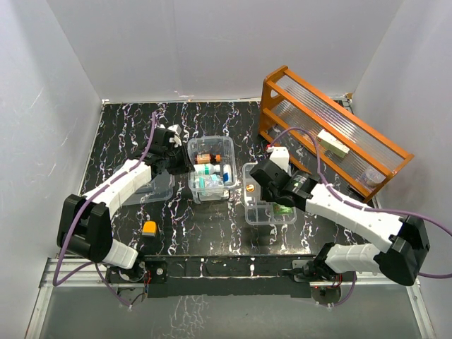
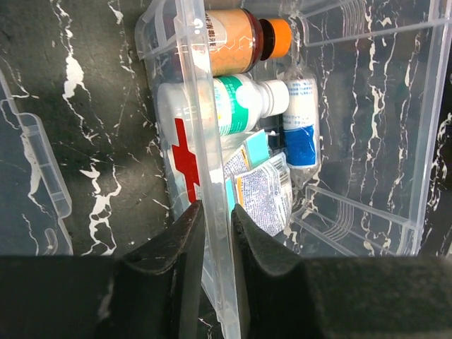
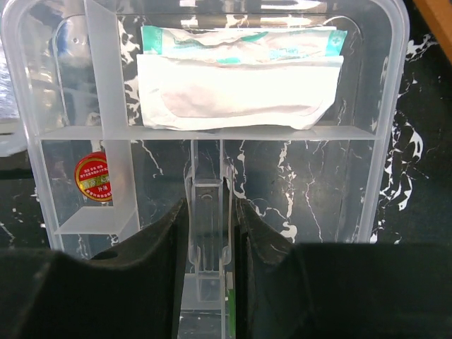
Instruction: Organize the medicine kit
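Observation:
The medicine kit's clear box (image 1: 230, 146) stands mid-table with a brown orange-capped bottle (image 2: 240, 41), a white green-labelled bottle (image 2: 244, 102), a blue-white tube (image 2: 300, 120) and sachets (image 2: 261, 187) inside. A red cross (image 2: 185, 159) marks its side. My left gripper (image 1: 176, 157) is shut on the box's left wall (image 2: 194, 85), one finger inside and one outside (image 2: 217, 207). The clear compartment tray (image 1: 248, 212) lies right of the box, holding a white packet (image 3: 236, 92) and a round red-gold tin (image 3: 93, 176). My right gripper (image 1: 272, 185) is shut on the tray's centre handle (image 3: 210, 176).
The clear lid (image 1: 152, 189) lies flat left of the box, partly under my left arm. A small orange block (image 1: 149, 227) sits near the front left. The orange wooden rack (image 1: 332, 134) stands at the back right, close behind my right arm.

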Robot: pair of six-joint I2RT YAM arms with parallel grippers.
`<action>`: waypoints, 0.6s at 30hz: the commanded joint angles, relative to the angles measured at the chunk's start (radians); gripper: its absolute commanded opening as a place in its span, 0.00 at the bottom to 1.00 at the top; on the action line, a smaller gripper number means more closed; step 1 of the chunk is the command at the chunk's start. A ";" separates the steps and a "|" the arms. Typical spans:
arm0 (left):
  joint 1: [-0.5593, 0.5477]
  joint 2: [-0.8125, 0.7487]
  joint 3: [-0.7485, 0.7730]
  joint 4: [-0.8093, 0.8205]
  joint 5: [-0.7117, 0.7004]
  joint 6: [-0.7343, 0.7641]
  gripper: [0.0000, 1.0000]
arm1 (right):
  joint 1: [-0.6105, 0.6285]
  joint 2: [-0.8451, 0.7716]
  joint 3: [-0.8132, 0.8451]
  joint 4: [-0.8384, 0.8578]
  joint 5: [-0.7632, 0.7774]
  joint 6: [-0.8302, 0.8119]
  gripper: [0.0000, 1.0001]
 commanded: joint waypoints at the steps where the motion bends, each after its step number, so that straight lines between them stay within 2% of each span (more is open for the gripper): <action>1: -0.017 -0.015 -0.005 -0.004 0.081 -0.028 0.20 | -0.006 -0.032 0.108 -0.076 0.049 -0.002 0.12; 7: -0.038 -0.028 -0.027 0.033 0.120 -0.079 0.24 | -0.007 0.004 0.214 -0.138 0.050 -0.023 0.12; 13: -0.056 -0.029 -0.029 0.055 0.228 -0.020 0.36 | -0.013 0.083 0.332 -0.160 0.012 -0.090 0.12; 18: -0.056 -0.092 -0.012 0.003 0.098 -0.016 0.50 | -0.022 0.175 0.433 -0.138 -0.030 -0.156 0.12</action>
